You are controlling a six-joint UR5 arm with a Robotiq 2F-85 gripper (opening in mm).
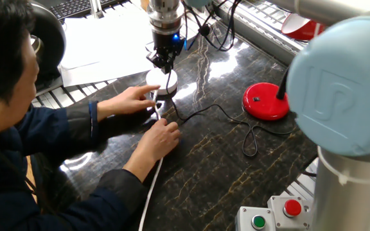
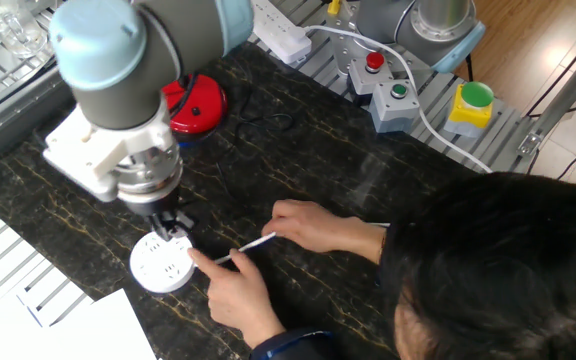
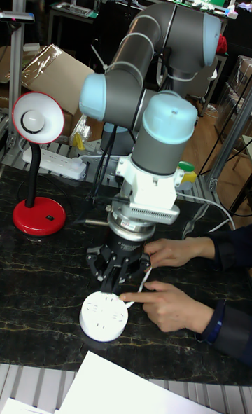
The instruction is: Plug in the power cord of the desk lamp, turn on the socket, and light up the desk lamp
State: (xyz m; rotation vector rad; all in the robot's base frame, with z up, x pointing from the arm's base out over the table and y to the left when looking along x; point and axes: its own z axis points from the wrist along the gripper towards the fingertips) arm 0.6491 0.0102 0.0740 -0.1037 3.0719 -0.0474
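The round white socket lies on the dark table, also seen in the other fixed view and the tall view. My gripper hangs just above its far edge, fingers closed on the small black plug. From there the power cord runs across the table to the desk lamp's red base. The red shade stands upright on its gooseneck. A person's hand touches the socket.
The person's other hand holds the thick white cable. A rectangular white power strip lies at the table's far edge. Button boxes stand beside the robot base. White papers lie behind the socket.
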